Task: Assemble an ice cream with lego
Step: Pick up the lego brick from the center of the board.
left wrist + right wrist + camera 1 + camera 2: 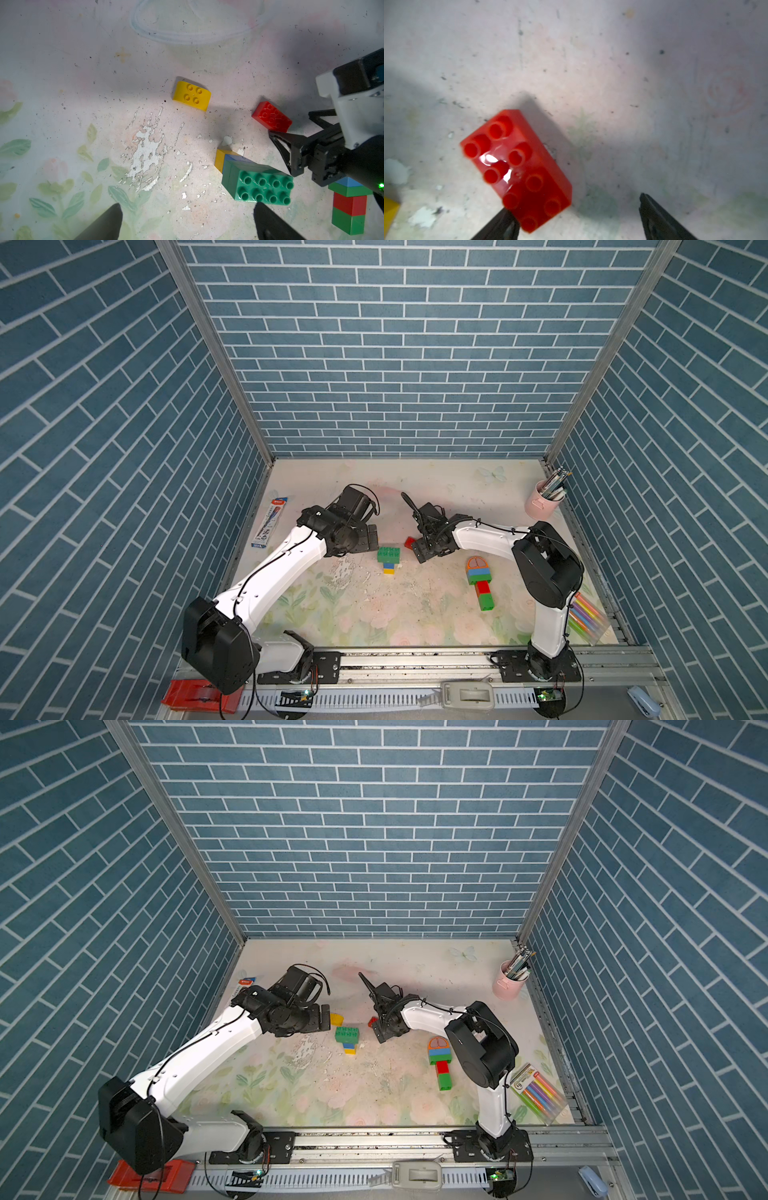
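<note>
A green oblong lego brick point(389, 554) point(259, 185) stands mid-table on small blue and yellow bricks. A red oblong brick point(409, 542) point(519, 166) lies flat to its right. My right gripper point(576, 207) point(417, 551) hangs open over the red brick's near end, and one fingertip point(506, 220) touches that end. A yellow rounded brick point(337, 1018) point(192, 96) lies left of the green one. My left gripper point(188, 216) point(369, 539) is open above bare mat, holding nothing. An orange-topped stack of lego point(480, 580) lies on its side at the right.
A pink cup of pens point(542, 502) stands in the back right corner. A pack of coloured markers point(588, 616) lies at the right edge, a pen pack point(270, 522) at the left wall. Blue brick-pattern walls close three sides.
</note>
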Controlling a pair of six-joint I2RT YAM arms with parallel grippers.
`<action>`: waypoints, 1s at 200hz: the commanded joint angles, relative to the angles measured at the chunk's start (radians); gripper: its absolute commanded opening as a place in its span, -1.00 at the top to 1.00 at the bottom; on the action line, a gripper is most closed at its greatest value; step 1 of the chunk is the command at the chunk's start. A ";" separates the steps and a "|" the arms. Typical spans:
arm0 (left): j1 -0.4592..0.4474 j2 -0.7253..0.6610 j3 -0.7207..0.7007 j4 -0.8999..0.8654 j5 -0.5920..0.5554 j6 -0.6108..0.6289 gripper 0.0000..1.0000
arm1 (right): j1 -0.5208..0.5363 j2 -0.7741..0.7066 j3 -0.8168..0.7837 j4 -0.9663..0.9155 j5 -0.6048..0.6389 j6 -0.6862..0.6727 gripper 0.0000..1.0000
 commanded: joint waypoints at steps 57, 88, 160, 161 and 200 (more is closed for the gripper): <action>0.035 -0.036 -0.060 0.069 0.032 0.036 -0.99 | -0.048 -0.088 0.053 -0.187 -0.096 -0.004 -0.78; 0.069 -0.084 -0.106 0.101 0.053 0.044 -0.99 | -0.048 -0.076 0.143 -0.269 -0.161 0.054 -0.78; 0.131 -0.145 -0.186 0.161 0.113 0.079 -0.99 | -0.031 0.120 0.404 -0.440 -0.098 0.259 -0.61; 0.134 -0.145 -0.187 0.163 0.113 0.080 -0.99 | -0.030 0.122 0.408 -0.442 -0.096 0.261 -0.61; 0.190 -0.162 -0.222 0.185 0.168 0.112 -0.99 | 0.006 0.225 0.539 -0.534 -0.045 0.304 -0.61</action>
